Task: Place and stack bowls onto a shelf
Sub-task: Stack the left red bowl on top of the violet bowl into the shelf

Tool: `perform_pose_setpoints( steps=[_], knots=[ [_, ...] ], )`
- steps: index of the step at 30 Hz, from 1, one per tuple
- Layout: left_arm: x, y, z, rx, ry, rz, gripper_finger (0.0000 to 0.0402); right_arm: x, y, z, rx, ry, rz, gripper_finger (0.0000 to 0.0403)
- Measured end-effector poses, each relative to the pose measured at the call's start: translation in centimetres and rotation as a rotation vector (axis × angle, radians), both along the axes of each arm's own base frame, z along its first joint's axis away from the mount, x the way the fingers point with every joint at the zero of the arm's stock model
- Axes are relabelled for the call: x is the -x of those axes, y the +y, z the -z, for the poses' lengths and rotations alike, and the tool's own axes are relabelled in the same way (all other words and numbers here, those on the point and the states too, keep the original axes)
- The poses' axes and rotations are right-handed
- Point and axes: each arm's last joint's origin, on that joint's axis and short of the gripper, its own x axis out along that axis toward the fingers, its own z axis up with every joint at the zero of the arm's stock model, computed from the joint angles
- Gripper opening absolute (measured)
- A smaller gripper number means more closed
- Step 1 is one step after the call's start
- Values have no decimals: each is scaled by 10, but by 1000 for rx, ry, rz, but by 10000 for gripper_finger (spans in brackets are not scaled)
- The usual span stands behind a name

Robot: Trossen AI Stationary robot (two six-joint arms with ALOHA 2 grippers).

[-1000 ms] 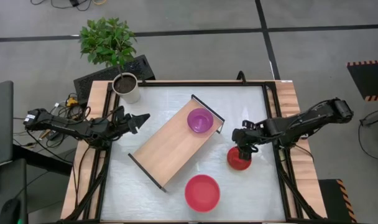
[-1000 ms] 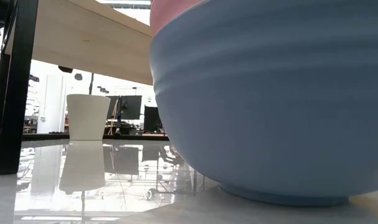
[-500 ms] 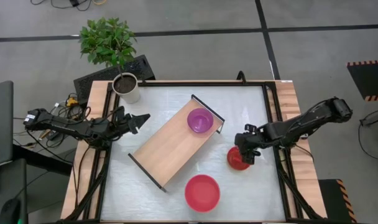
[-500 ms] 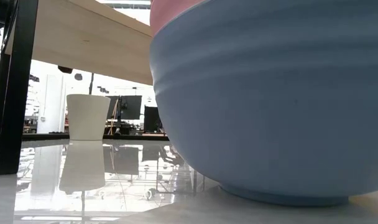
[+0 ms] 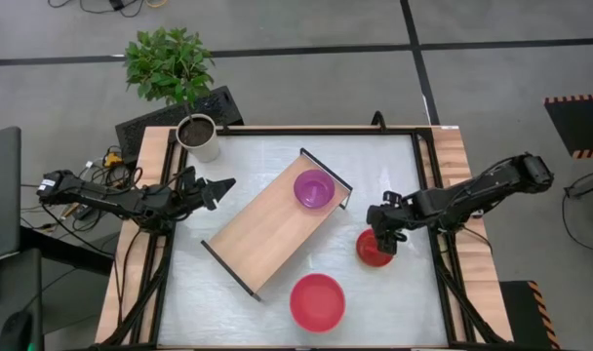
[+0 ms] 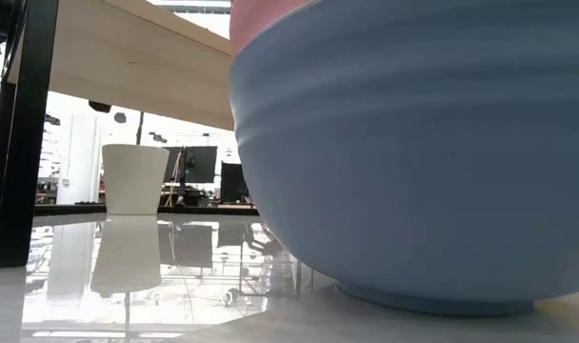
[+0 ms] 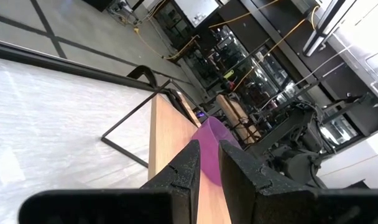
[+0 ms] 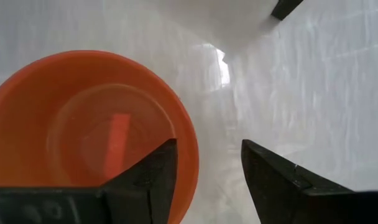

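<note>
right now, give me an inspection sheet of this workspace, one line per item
surface: white table with wooden side strips.
job's things: shelf lies diagonally mid-table; small purple bowl sits on its far end; small red bowl and large red bowl sit on the table, off the shelf.
clutter: white plant pot with soil at the far left corner.
grippers: right end effector open, straddling the small red bowl's rim; left end effector shut, hovering left of the shelf.
cables: bundle at the left edge.
surroundings: leafy plant growing in the white pot.
</note>
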Motion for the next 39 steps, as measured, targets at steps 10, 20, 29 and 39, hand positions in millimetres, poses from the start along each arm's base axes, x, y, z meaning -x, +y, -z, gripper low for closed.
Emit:
perform_pose_setpoints(
  steps=[10,20,29,39],
  knots=[
    [0,0,1,-2,10,0,43,0,1,1,-10,10,-21,136],
    [0,0,1,-2,11,0,43,0,1,1,-11,11,-21,125],
    [0,0,1,-2,11,0,43,0,1,1,-13,11,-23,125],
    [0,0,1,-2,12,0,43,0,1,1,-13,11,-22,125]
  ],
)
